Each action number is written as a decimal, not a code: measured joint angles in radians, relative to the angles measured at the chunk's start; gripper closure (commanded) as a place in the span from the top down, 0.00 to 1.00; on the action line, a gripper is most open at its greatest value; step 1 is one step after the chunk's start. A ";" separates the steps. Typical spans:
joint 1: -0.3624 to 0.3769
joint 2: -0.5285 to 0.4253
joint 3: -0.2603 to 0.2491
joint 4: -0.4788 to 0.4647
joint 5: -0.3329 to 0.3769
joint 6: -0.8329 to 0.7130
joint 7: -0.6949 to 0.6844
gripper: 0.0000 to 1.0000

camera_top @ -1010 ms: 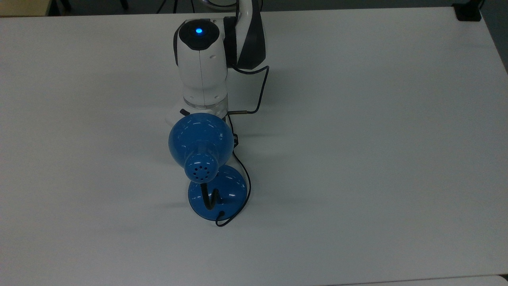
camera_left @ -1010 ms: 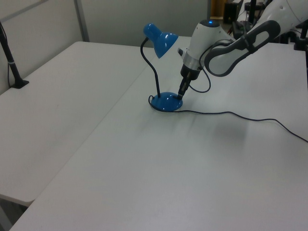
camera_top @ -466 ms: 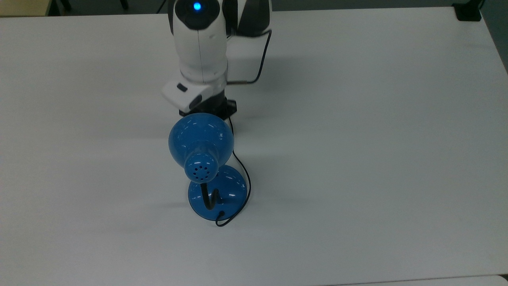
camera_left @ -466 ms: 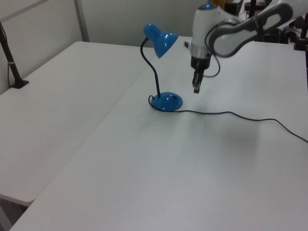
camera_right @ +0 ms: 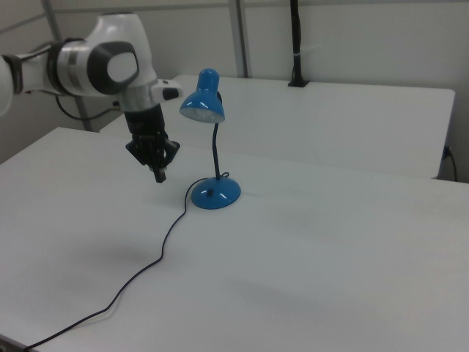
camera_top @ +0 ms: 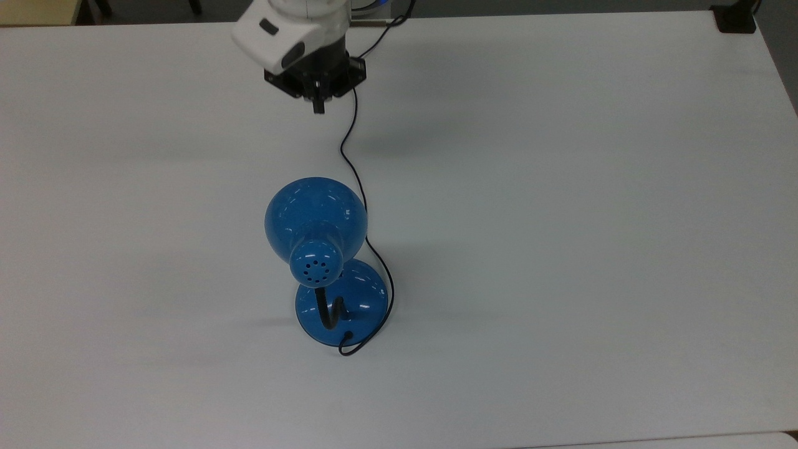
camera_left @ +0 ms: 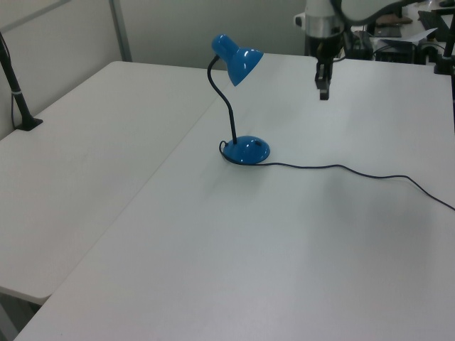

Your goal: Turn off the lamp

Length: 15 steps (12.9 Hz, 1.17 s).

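The glossy blue lamp [camera_top: 315,215] stands mid-table, its dome shade [camera_left: 238,60] held up on a black bendy neck [camera_right: 215,150] over the round blue base [camera_top: 355,293]. No bright glow shows under the shade [camera_right: 203,104]. A thin black cord [camera_top: 350,156] runs from the base toward the arm's side. My gripper [camera_top: 318,107] hangs in the air well away from the lamp, near the top view's upper edge, fingers together and holding nothing. It points down in the left view [camera_left: 323,90] and the right view [camera_right: 159,174].
The white table [camera_top: 561,249] is wide and bare around the lamp. The cord [camera_left: 370,174] trails across the table toward the left view's right. A second white table [camera_left: 85,135] adjoins it, with a black post [camera_left: 15,85] clamped at its edge.
My gripper has lifted off the lamp's base and drawn back, up and away from the lamp, toward the top view's upper edge. The lamp has stayed put.
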 measured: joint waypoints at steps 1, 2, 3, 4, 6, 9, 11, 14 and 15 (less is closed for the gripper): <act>0.000 -0.021 0.000 0.007 0.000 -0.033 0.000 0.08; 0.000 -0.035 0.000 0.024 0.000 -0.063 0.000 0.20; 0.000 -0.042 0.000 0.047 0.000 -0.091 0.000 0.33; 0.000 -0.046 0.000 0.074 0.000 -0.117 0.000 0.57; 0.000 -0.050 -0.002 0.110 0.000 -0.134 0.000 1.00; -0.001 -0.055 -0.005 0.124 -0.004 -0.137 0.000 1.00; -0.001 -0.056 -0.005 0.125 -0.025 -0.137 0.000 1.00; -0.002 -0.059 -0.006 0.126 -0.036 -0.137 0.000 1.00; -0.002 -0.062 -0.006 0.126 -0.036 -0.137 0.000 1.00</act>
